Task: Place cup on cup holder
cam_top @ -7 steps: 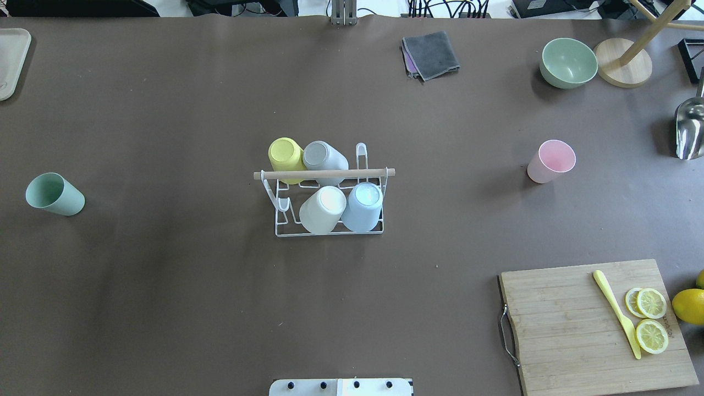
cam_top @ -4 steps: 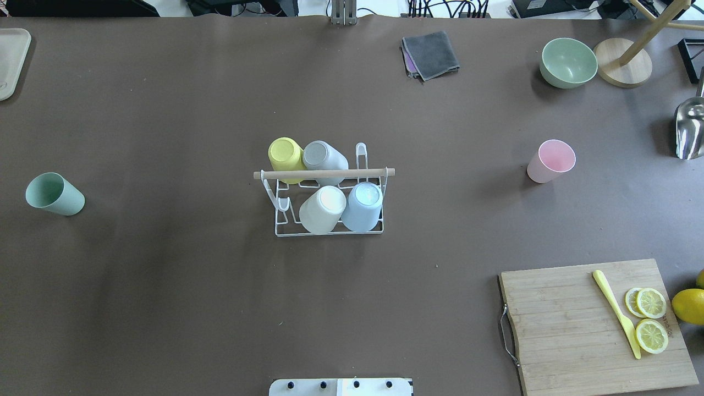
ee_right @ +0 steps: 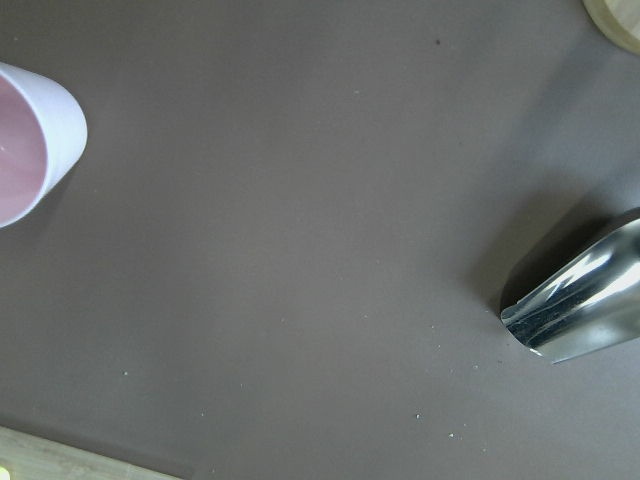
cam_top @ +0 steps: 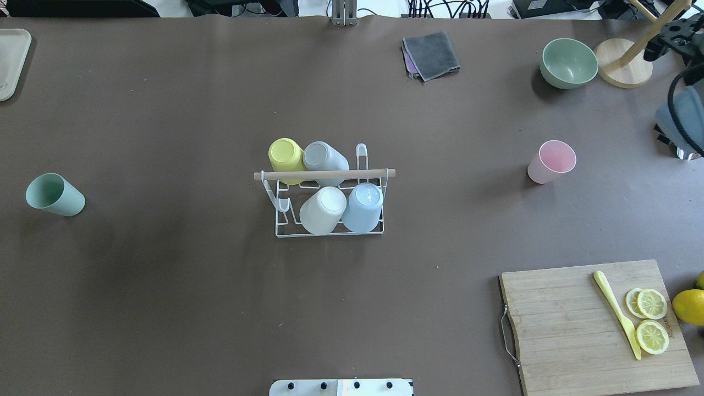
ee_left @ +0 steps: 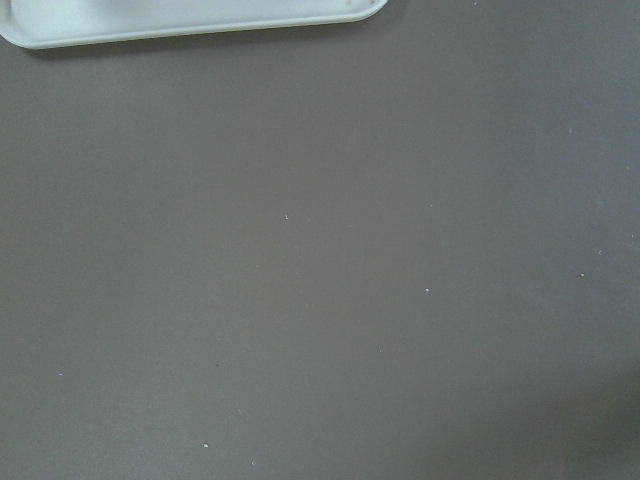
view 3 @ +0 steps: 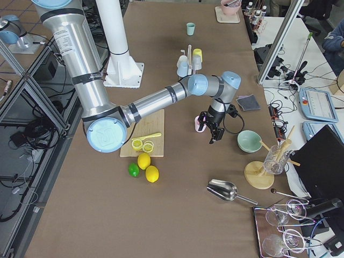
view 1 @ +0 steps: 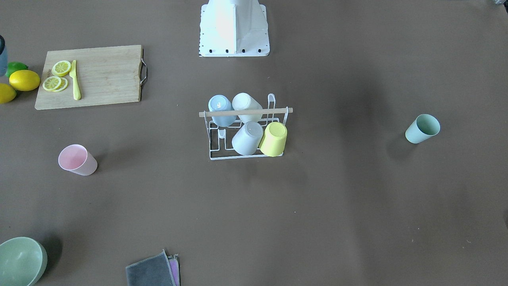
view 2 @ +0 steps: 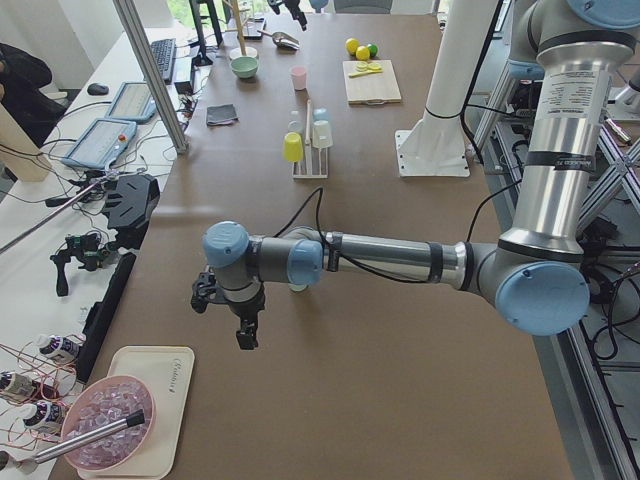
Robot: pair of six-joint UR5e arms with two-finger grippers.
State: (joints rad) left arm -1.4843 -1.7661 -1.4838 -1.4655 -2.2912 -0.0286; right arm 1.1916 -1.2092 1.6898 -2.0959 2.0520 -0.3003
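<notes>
The cup holder (cam_top: 324, 174), a white wire rack with a wooden rod, stands mid-table and carries yellow, grey, white and blue cups upside down. A pink cup (cam_top: 551, 161) stands upright to its right and shows at the left edge of the right wrist view (ee_right: 25, 145). Far left, a green cup (cam_top: 54, 193) stands upright. My right gripper (view 3: 210, 131) hangs above the table just beyond the pink cup; I cannot tell if it is open or shut. My left gripper (view 2: 240, 330) hovers over the table's left end near a tray, showing only in the exterior left view; its state I cannot tell.
A cutting board (cam_top: 599, 324) with lemon slices and a yellow knife lies front right, whole lemons (cam_top: 688, 306) beside it. Back right are a green bowl (cam_top: 569, 62), a wooden stand base (cam_top: 623, 62), a metal scoop (ee_right: 590, 300) and a grey cloth (cam_top: 432, 54). A tray (cam_top: 11, 60) lies back left.
My right arm has come into the overhead view at the right edge and now covers the scoop there. The cups and the holder have not moved.
</notes>
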